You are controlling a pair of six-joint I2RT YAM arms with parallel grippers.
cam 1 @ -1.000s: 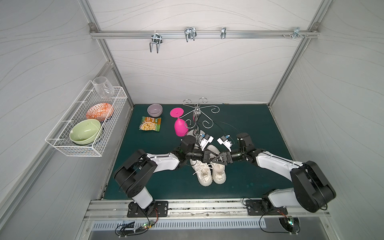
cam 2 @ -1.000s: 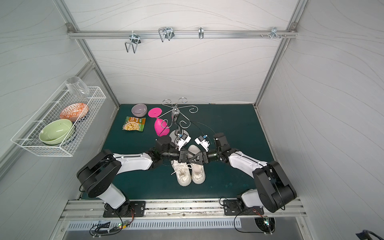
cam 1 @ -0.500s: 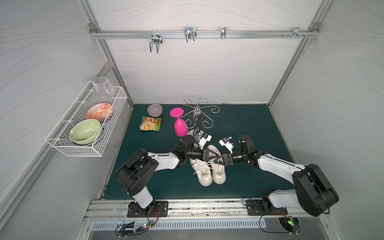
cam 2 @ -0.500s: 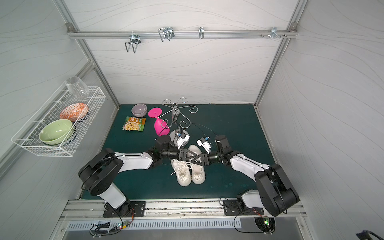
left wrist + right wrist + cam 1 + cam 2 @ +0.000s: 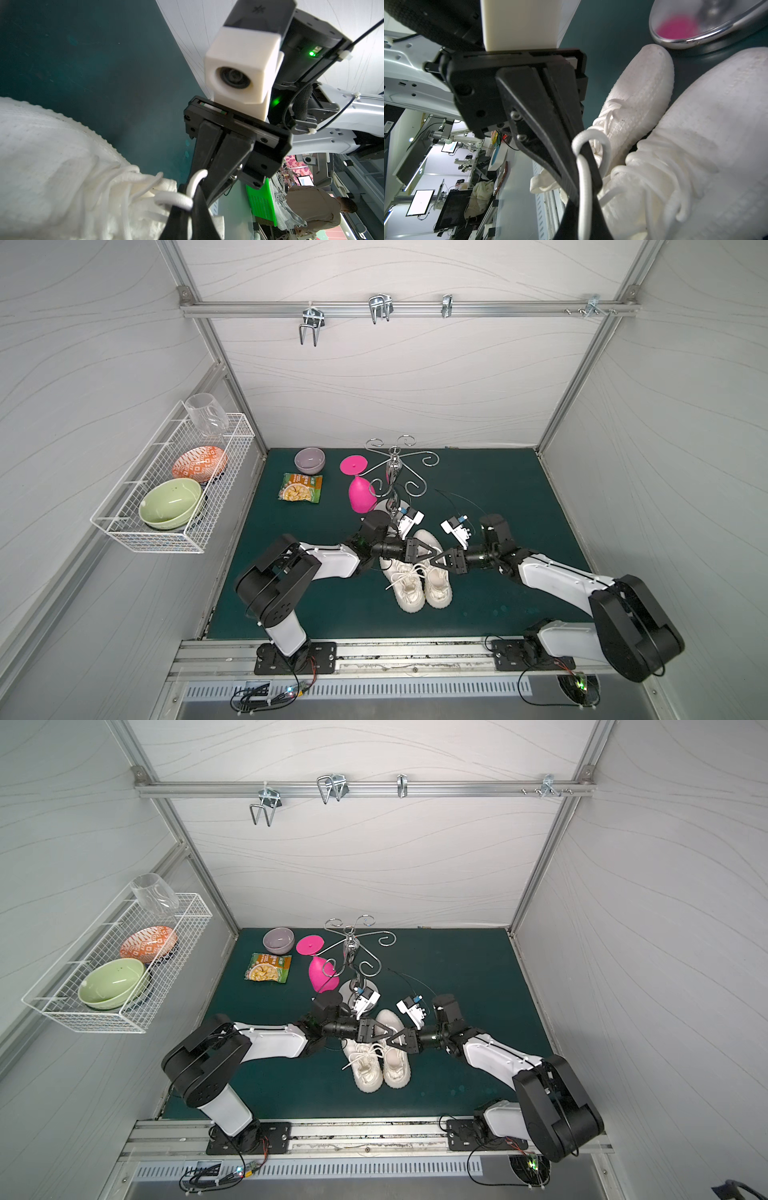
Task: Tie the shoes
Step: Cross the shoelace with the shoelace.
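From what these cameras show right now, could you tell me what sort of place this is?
Most likely a robotics lab test cell: white panel walls on an aluminium frame, a black-and-white left robot arm and right robot arm bolted to a front rail beside a dark green mat, and lit monitors beyond.

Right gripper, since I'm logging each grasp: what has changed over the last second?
The right gripper closed its open jaws on a lace loop above the shoes, barely shifting otherwise. The left gripper stayed shut on lace; the shoes kept their places, but the right arm's elbow shifted right and toward the front.
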